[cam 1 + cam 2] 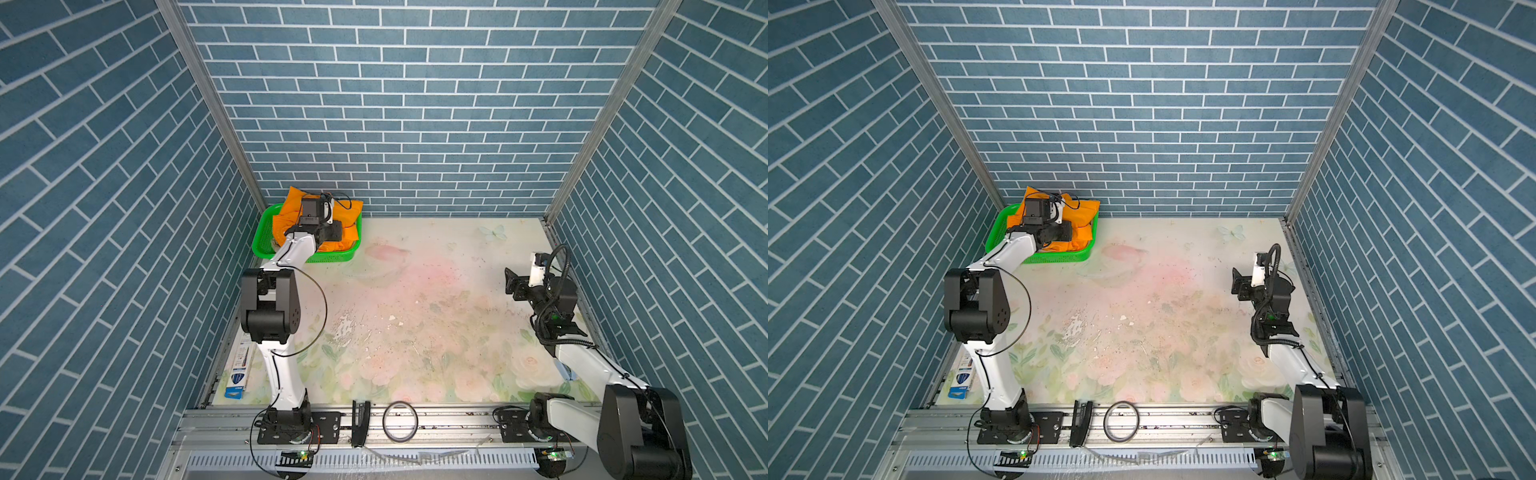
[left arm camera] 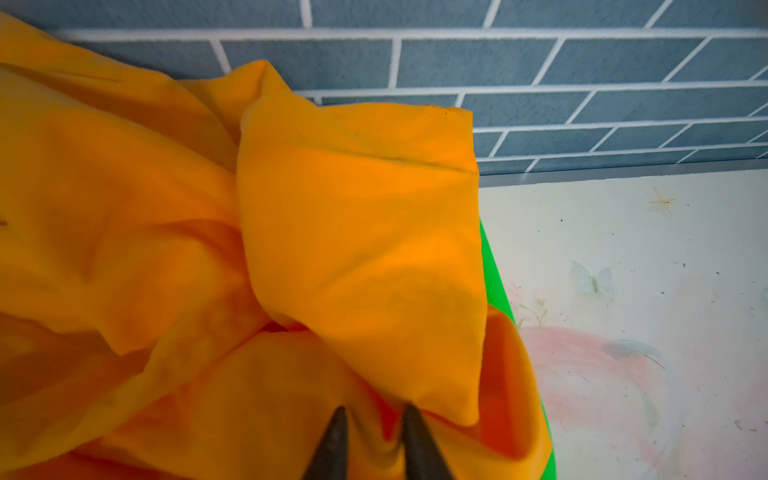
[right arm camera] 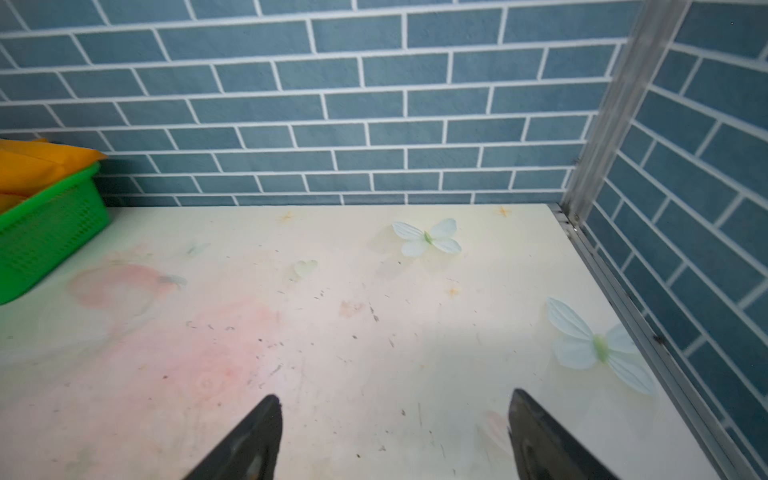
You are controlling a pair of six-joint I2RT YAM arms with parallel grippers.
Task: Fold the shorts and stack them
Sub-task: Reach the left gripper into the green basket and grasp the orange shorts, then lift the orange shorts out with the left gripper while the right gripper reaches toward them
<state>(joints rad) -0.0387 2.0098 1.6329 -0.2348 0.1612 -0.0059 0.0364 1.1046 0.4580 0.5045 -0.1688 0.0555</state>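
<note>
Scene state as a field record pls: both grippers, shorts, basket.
left gripper: shut on orange shorts, over green basket
right gripper: open, empty, above table
orange shorts: crumpled in green basket, spilling over its rim
green basket: table's far left corner in both top views
folding: not yet started

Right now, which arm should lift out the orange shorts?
Left. The left end effector is shut on the orange shorts in the basket; the right end effector hangs open, far away.

Bright even light, soft shadows, wrist pics sl. blurry.
</note>
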